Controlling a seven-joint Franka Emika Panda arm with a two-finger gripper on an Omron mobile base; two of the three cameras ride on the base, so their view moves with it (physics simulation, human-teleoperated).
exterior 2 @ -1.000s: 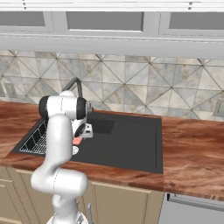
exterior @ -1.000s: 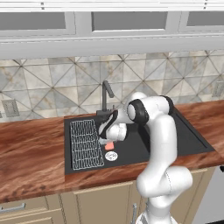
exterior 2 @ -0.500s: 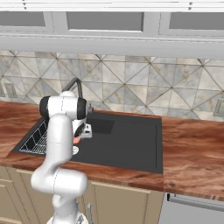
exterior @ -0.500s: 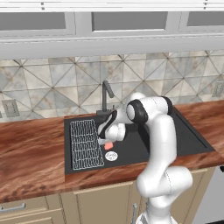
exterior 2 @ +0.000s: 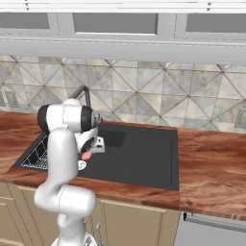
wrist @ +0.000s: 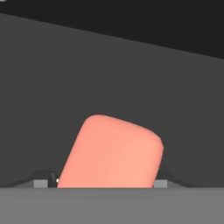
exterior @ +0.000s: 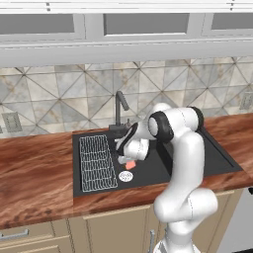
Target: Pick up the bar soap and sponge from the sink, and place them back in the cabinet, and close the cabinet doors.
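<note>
Tiled backsplash and grey upper cabinets run behind a reddish-brown worktop (exterior: 34, 168), into which the black sink (exterior: 197, 160) is set, with a white wire rack (exterior: 97, 162) on its left and a dark faucet (exterior: 118, 106) at the back. The arm bends down into the basin.

The soap (wrist: 111, 151) is raised off the sink floor near the round white drain (exterior: 125, 176), which sits at roughly 7 o'clock from it in the left base view. In the hand view the pink bar sits square between the two fingertips (wrist: 40, 183), its long sides turned slightly off their line. The pincer (exterior: 127, 163) has closed in on the soap's flanks and looks to be grasping it, though contact itself is hard to see, and the bar has left the basin floor.

Judging by its look, the soap is light, stiff and smooth, with rounded edges, so it may squirt out under a hard squeeze. Holding it across the short width at mid-length seems safest, with the fingers low on the flat sides, and a slow, straight lift.
</note>
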